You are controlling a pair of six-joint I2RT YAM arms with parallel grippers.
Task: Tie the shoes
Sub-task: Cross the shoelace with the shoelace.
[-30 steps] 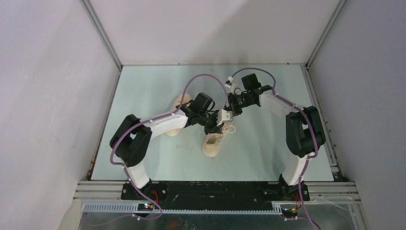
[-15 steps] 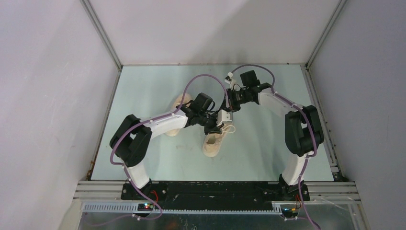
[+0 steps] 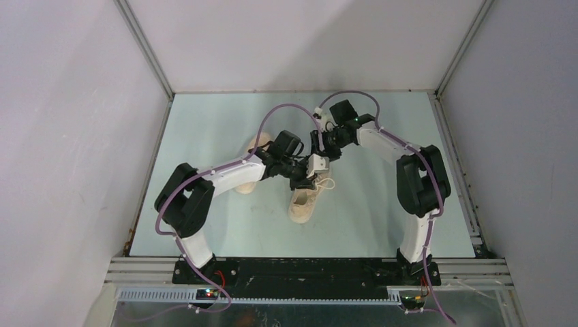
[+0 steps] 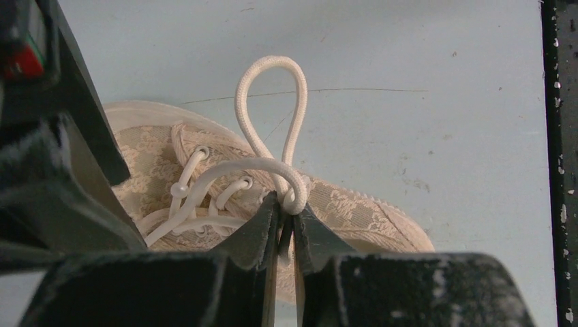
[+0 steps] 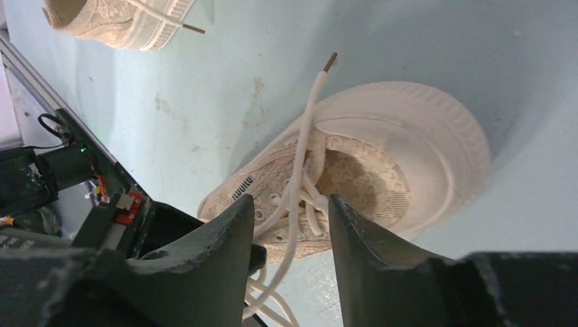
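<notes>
One cream-beige shoe (image 3: 301, 204) lies in the middle of the table, toe away from the arm bases. My left gripper (image 3: 307, 178) is over its laces; in the left wrist view it (image 4: 286, 208) is shut on the base of an off-white lace loop (image 4: 272, 88) that stands out over the shoe (image 4: 361, 211). My right gripper (image 3: 322, 152) hovers just beyond, open. In the right wrist view a loose lace end (image 5: 310, 129) with a brown tip runs between its fingers (image 5: 292, 204), ungripped, above the shoe (image 5: 382, 170). The second shoe (image 3: 253, 151) lies partly under the left arm.
The second shoe (image 5: 116, 20) shows at the right wrist view's top left. Grey walls close in the pale table (image 3: 382, 204) on three sides. A black rail (image 3: 307, 269) carries both arm bases at the near edge.
The right gripper has gone from shut to open, letting go of the lace, and its arm has swung a little to the left. The left gripper has kept its hold and place.
</notes>
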